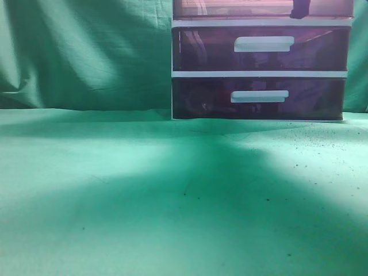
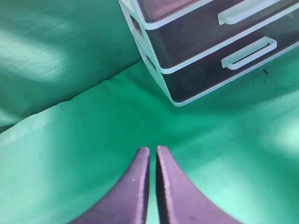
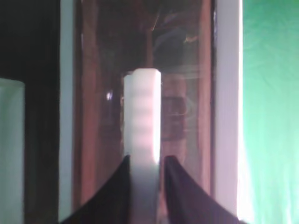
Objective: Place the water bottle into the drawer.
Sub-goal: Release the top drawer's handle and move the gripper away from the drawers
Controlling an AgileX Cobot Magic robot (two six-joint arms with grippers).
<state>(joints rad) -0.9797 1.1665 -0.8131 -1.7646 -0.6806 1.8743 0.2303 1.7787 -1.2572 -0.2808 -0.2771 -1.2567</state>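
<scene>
The right gripper is clamped on the drawer's white handle; the left gripper hangs with jaws nearly together

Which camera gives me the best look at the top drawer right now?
The right wrist view: the top drawer's pinkish front fills the frame, and its white handle sits between the right tool's fingers. The exterior view shows only a strip at the top edge. The left wrist view shows a sliver.
</scene>
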